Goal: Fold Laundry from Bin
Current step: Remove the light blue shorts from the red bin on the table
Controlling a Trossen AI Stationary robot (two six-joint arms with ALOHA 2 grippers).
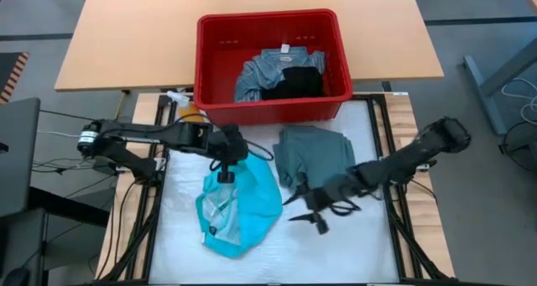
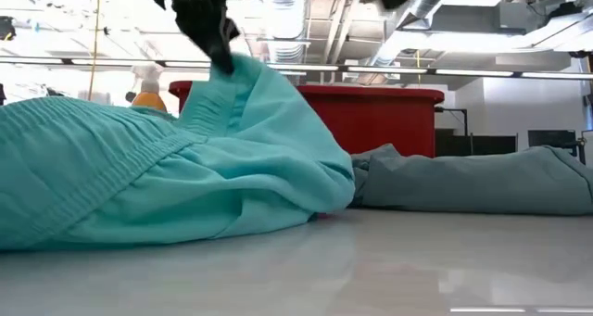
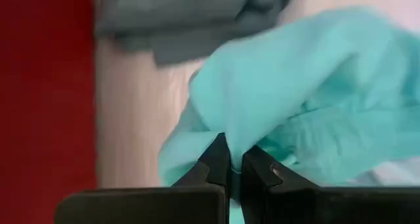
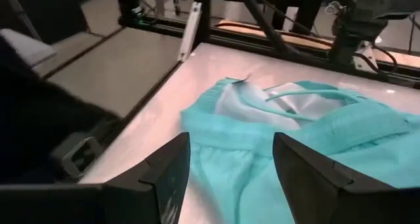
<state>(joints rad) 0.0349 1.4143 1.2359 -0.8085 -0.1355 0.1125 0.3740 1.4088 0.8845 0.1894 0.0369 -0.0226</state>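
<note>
A turquoise garment (image 1: 252,206) lies bunched on the white table, left of centre. My left gripper (image 1: 225,175) is shut on its far end. A grey-green garment (image 1: 315,156) lies flat to the right, in front of the red bin (image 1: 210,68). The bin holds a mottled blue-grey garment (image 1: 256,72) and a black one (image 1: 298,83). My right gripper (image 1: 306,210) stands open, slanting toward the turquoise garment's right edge with nothing between its fingers; in the right wrist view its fingers (image 4: 174,175) frame the garment's waistband (image 4: 295,96). My left gripper pinches a bunched fold at the turquoise garment's far end (image 3: 226,129) between its two shut fingers, slanting down from above. The cloth rises to a peak (image 2: 236,75) at the fingers. The rest of the garment lies slack on the table.
An orange spray bottle (image 2: 148,94) stands at the table's far left, beside the bin. Dark frame rails (image 1: 390,135) run along the table's sides. A wooden table (image 1: 134,34) stands behind the bin. Bare white tabletop (image 1: 352,248) shows at the near right.
</note>
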